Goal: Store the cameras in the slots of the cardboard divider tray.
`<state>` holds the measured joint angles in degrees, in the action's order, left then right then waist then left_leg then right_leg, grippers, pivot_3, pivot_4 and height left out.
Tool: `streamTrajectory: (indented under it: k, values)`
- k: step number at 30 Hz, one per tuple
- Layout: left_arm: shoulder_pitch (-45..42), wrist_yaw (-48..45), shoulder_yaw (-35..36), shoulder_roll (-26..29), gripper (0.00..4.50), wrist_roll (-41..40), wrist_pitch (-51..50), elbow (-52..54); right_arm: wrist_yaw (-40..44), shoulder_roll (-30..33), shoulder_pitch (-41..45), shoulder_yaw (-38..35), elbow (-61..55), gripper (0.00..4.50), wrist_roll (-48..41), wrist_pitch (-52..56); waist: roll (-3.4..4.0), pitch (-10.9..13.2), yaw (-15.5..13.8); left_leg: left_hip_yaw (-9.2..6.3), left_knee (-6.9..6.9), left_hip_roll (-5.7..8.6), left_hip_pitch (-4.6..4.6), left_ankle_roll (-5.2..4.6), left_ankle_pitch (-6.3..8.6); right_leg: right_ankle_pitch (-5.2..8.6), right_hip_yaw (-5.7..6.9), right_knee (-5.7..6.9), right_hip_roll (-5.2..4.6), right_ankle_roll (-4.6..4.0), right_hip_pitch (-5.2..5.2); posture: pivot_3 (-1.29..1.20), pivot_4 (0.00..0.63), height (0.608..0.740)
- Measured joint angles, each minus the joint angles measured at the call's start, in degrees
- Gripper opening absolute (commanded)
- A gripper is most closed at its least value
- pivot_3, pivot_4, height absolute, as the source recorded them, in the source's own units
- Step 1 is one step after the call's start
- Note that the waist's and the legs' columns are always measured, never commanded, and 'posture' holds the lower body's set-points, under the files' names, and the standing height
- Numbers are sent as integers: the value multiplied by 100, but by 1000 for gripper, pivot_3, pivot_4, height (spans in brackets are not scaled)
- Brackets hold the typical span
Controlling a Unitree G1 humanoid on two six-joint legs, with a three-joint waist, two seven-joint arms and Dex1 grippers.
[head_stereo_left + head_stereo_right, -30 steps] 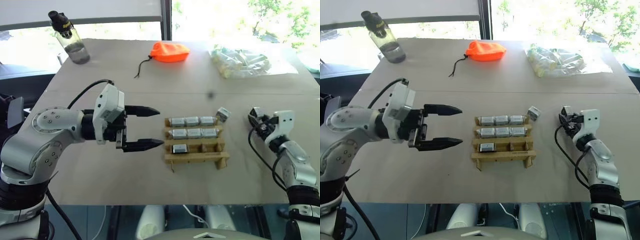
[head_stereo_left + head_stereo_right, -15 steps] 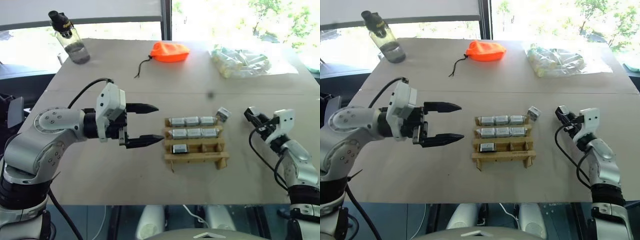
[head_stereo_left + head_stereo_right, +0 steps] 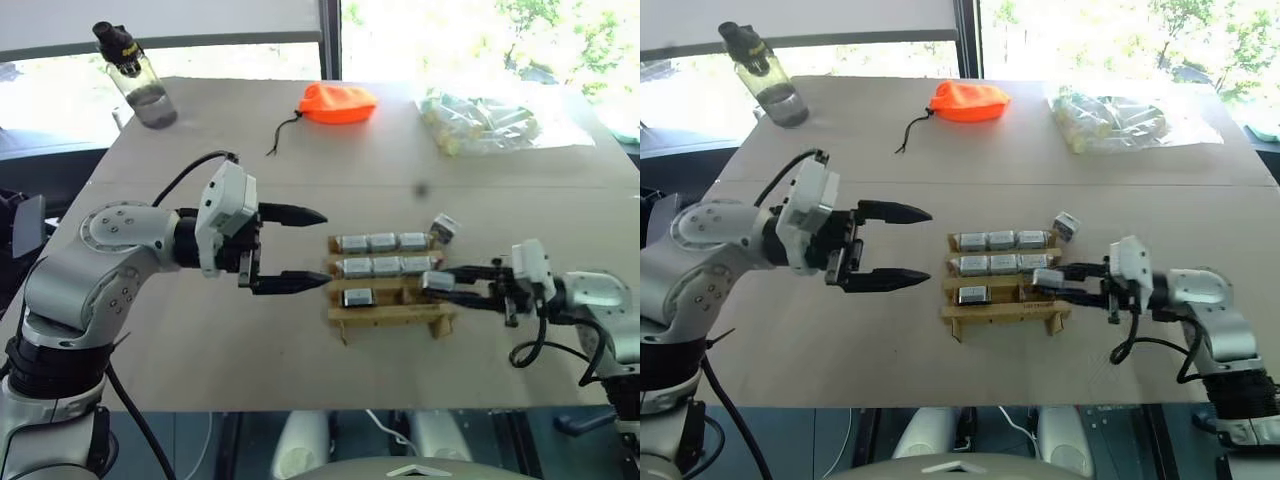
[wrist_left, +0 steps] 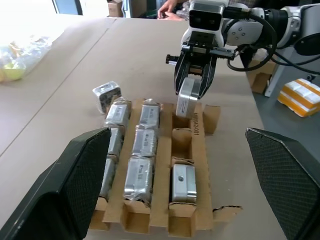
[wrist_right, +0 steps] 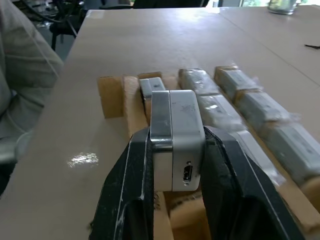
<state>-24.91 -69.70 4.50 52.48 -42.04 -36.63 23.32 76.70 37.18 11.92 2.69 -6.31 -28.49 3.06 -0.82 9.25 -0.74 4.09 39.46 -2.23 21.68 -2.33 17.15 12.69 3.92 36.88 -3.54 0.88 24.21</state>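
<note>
The cardboard divider tray [image 3: 392, 316] lies mid-table. Three cameras [image 3: 385, 242] fill its back row, three more [image 3: 388, 266] the middle row, and one [image 3: 358, 297] sits at the left end of the front row. A loose camera [image 3: 445, 228] leans at the tray's back right corner. My right gripper [image 3: 438, 284] points left, shut on a camera [image 5: 177, 145] held over the right end of the front row [image 4: 186, 102]. My left gripper [image 3: 320, 248] hovers open and empty just left of the tray.
At the back of the table stand a water bottle [image 3: 140, 85], an orange pouch [image 3: 338, 103] with a cord, and a clear plastic bag of pale packets [image 3: 480, 122]. A person's sleeve [image 5: 20, 75] shows beyond the table's edge.
My right arm swung in from the table's right side to the tray's front right end, turning its gripper to point left. The left gripper stayed open, almost in place.
</note>
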Motion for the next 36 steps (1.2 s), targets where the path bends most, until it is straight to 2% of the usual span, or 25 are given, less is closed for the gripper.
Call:
streamTrajectory:
  k: [6,15,21,28,36]
  values:
    - [5,-65,3,13,4500,-43,7,34,-225,-173,145,447,-404,741,139,289,0,0,-11,-3,2,0,3,0,0,0,2,-1,-1,0,0,0,150,726]
    - [136,-118,90,140,4500,-93,-2,116,-653,-432,669,813,-38,741,808,312,-1,0,0,-1,2,1,1,1,0,0,3,0,1,0,1,0,150,726]
    - [244,-109,208,235,4500,-120,-59,249,-569,-425,919,882,262,741,935,406,-1,1,-7,0,2,2,6,1,0,0,4,-3,-1,0,3,0,150,726]
    - [651,-296,442,621,4500,-315,-188,368,-279,-266,1010,1059,250,741,833,890,-1,1,-16,-4,1,0,5,1,0,1,6,-2,-2,-1,4,0,150,726]
    - [787,-389,427,756,4500,-203,-158,428,-265,-270,1025,1089,340,741,948,786,-2,1,-11,-1,1,2,6,0,0,0,10,-4,-2,0,4,0,150,726]
